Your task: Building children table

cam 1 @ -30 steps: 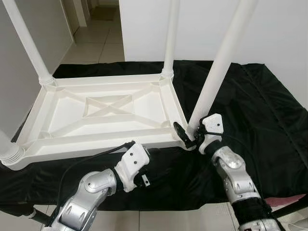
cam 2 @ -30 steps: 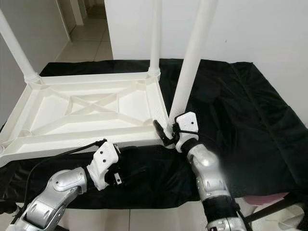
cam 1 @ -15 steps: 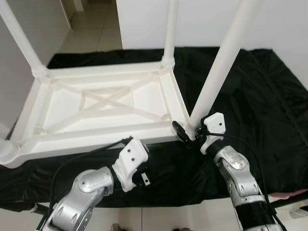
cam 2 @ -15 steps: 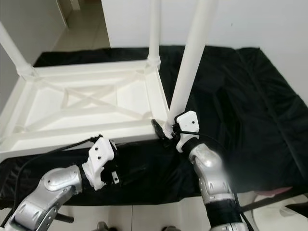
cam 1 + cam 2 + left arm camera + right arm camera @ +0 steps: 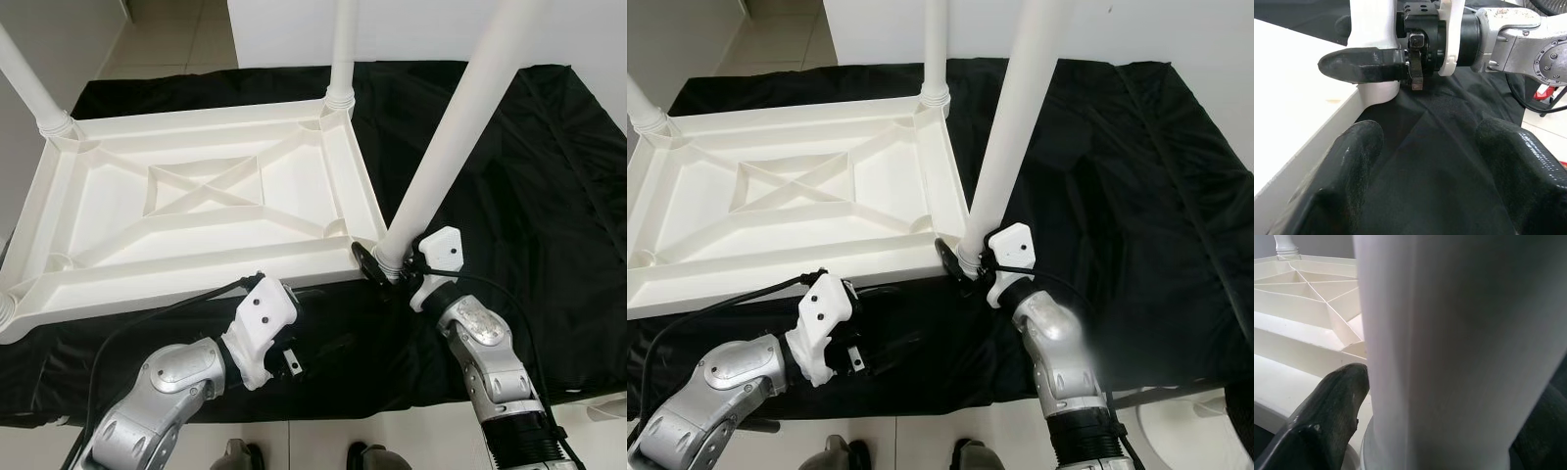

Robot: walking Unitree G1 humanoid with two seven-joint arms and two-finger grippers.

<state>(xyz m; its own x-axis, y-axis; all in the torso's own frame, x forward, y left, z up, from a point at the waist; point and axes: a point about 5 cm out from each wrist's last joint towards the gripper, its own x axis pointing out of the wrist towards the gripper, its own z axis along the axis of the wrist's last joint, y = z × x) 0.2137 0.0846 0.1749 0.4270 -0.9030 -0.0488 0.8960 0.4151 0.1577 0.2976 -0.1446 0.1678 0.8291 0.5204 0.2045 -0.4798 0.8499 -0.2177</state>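
Tabletop (image 5: pixel 206 211) inverted on black cloth (image 5: pixel 529 176) so leg sockets face up. Right gripper (image 5: pixel 388 270) clamped round base of near-right leg (image 5: pixel 446 137), likely seating it in corner socket. Left gripper (image 5: pixel 1425 147) spread, empty, hovering just beside front rim, probably ready to brace.

Head eyes look down on upturned table (image 5: pixel 196 196); wrist cameras close.

Bare black cloth (image 5: pixel 549 186) right of the near leg (image 5: pixel 446 147) leaves passage; upright legs crowd the tabletop's (image 5: pixel 196 211) corners.
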